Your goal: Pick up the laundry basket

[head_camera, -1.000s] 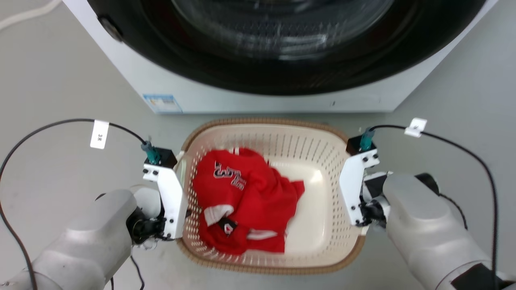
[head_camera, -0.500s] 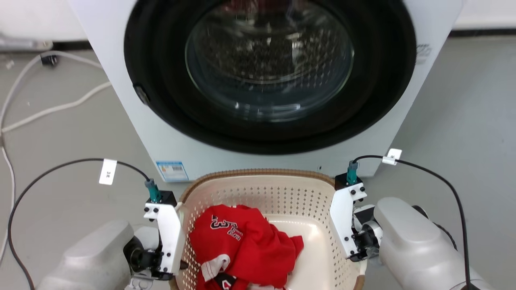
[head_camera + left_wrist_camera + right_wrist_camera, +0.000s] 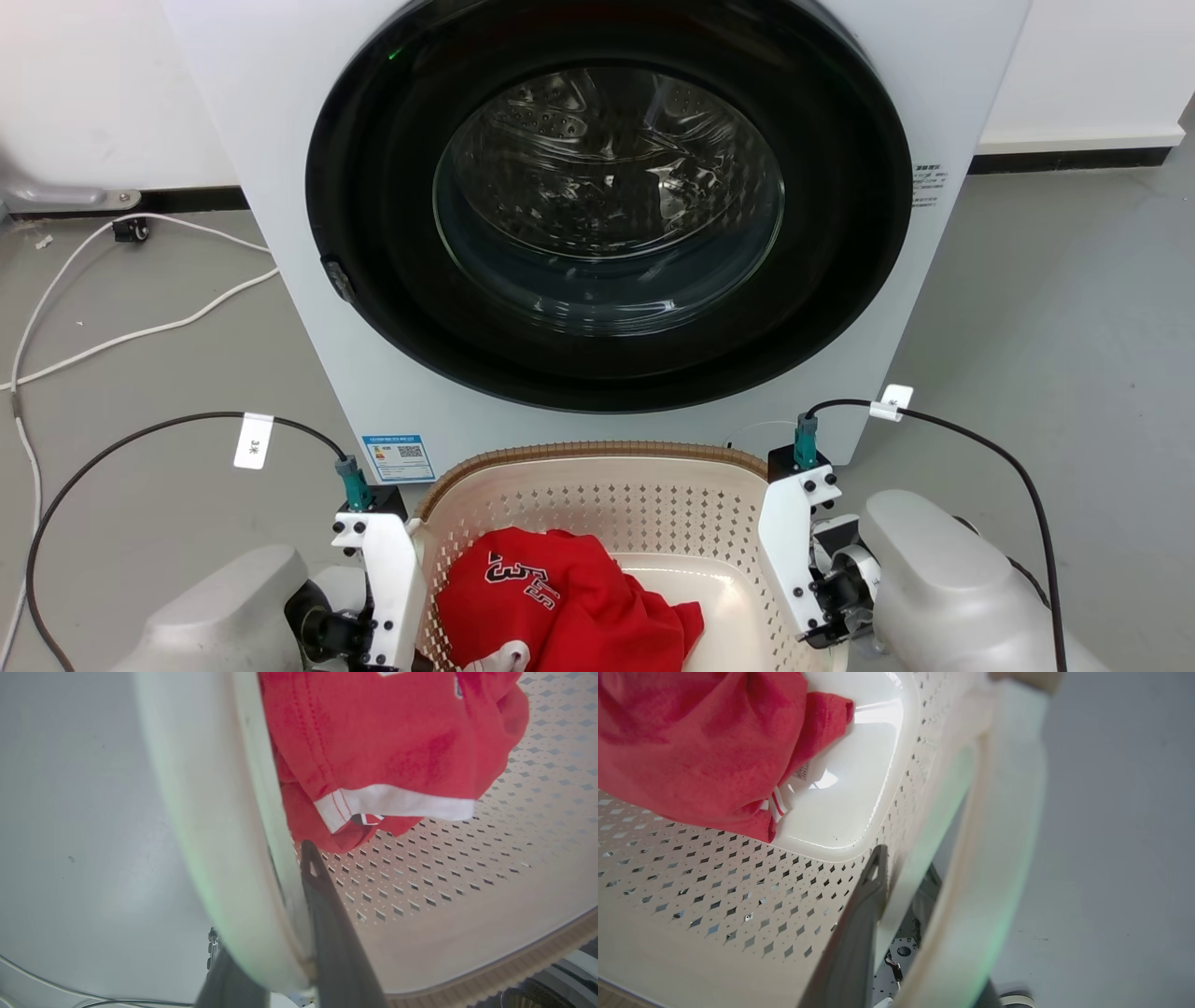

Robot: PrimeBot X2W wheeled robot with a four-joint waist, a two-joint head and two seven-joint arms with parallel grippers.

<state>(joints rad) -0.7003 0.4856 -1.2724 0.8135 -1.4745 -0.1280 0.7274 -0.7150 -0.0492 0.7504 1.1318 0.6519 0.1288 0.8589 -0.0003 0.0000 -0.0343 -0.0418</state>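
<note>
the laundry basket (image 3: 597, 455) sits at 6 o'clock in the head view, just in front of the washing machine (image 3: 952, 84), and its near half is cut off by the bottom edge. its open mouth faces up and looks level, and its long axis runs from 9 o'clock to 3 o'clock, one short end at each arm. it is cream-white plastic with rounded corners, walls pierced by rows of small diamond holes, a smooth glossy floor, a brown woven-look rim and a pale smooth handle on each short end. a crumpled red shirt (image 3: 569, 611) with white trim and numbers lies inside, towards the 9 o'clock end. the left gripper (image 3: 285, 891) is clamped on that end: one dark finger (image 3: 331, 933) lies flat against the inner wall and the other runs outside, with the handle between them. the right gripper (image 3: 920, 896) grips the 3 o'clock end the same way, its inner finger (image 3: 859, 933) pressed to the holed wall. the basket's bottom is clear of the grey floor (image 3: 1074, 308). a white cable (image 3: 140, 331) trails at 9 o'clock.
</note>
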